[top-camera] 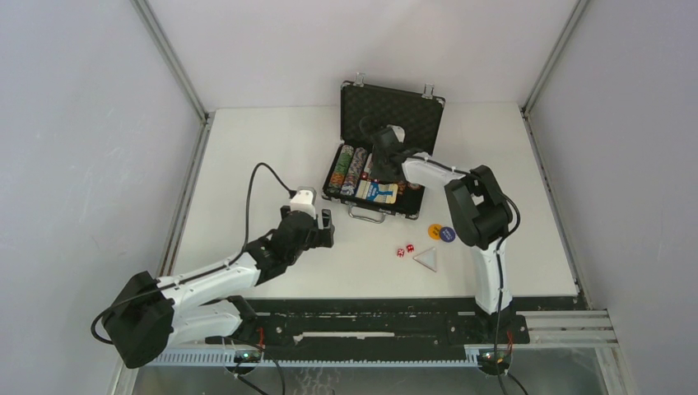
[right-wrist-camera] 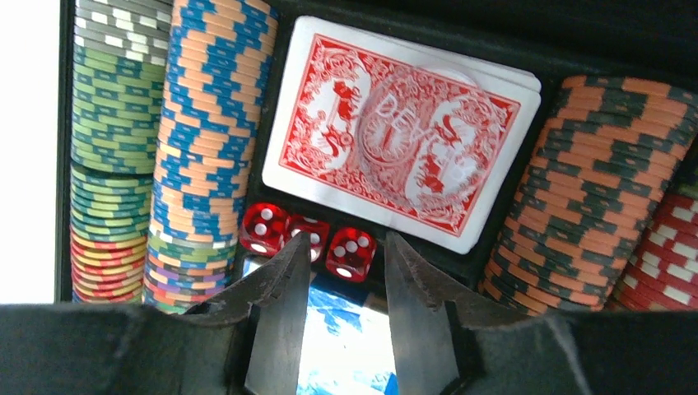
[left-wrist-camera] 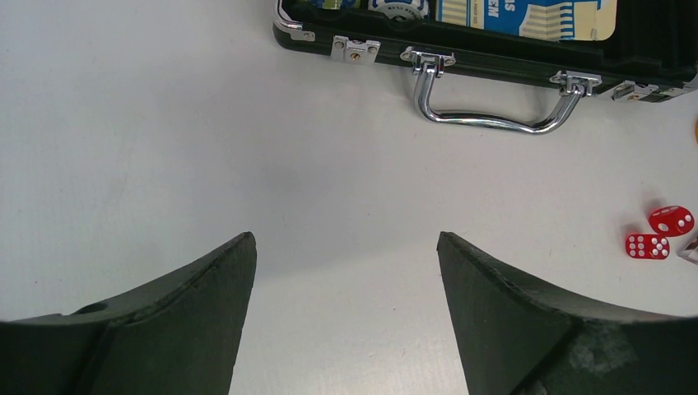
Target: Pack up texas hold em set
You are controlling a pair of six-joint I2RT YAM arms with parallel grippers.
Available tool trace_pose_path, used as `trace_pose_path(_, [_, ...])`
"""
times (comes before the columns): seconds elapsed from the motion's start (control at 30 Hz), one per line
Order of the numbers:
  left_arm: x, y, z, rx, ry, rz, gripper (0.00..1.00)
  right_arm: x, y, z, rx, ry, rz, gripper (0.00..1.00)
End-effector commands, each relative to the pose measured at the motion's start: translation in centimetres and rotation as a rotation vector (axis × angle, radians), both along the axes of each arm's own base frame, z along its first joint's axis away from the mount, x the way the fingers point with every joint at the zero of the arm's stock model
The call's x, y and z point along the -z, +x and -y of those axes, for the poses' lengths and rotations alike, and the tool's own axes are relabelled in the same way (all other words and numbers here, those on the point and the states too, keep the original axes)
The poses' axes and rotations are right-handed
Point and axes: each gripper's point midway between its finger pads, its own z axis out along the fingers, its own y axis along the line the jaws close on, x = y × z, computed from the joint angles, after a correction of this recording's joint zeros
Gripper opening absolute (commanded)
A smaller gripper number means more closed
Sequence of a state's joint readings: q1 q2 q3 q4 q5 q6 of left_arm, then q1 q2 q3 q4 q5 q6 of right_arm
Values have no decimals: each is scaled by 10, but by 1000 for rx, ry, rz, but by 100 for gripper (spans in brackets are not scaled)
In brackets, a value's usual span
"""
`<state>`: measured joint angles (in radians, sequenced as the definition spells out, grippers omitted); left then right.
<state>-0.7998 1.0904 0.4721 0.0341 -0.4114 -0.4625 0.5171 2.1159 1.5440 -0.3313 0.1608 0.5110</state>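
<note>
**Top view.** A fixed camera above and behind my bases looks down from afar on the table (top-camera: 247, 164), taking in both my arms and the open briefcase (top-camera: 393, 105).

**Left wrist view.** Looks forward, low over the tabletop, past my left gripper (left-wrist-camera: 346, 247) to the case's handle (left-wrist-camera: 494, 122) and two loose dice (left-wrist-camera: 658, 234). Both also appear in the top view.

**Right wrist view.** Peers down past my right gripper (right-wrist-camera: 346, 239), very close, into the case's compartments, which the top view also shows.
</note>
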Motion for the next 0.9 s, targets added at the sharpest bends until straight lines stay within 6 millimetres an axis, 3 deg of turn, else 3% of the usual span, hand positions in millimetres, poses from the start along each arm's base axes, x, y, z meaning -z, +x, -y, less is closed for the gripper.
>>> trace_pose_path(0.0, [-22, 8, 11, 16, -31, 40, 85, -47, 2, 3, -1, 37, 100, 46])
trace_pose_path(0.2, [-25, 8, 9, 13, -36, 48, 85, -75, -37, 24, 24, 18, 158, 46])
trace_pose_path(0.33, [-25, 7, 12, 24, -49, 39, 85, -81, -83, 45, 34, -21, 172, 48])
trace_pose_path(0.43, [-24, 5, 17, 41, -64, 28, 85, -65, -120, 62, 28, -82, 123, 65])
trace_pose_path(0.5, [-24, 3, 19, 51, -75, 21, 86, -49, -144, 74, 30, -119, 75, 70])
trace_pose_path(0.7, [-31, -1, 25, 81, -110, 19, 86, -15, -195, 83, 32, -130, 4, 62])
trace_pose_path(0.87, [-33, 0, 18, 60, -97, 36, 86, 1, -214, 91, 40, -139, -25, 57])
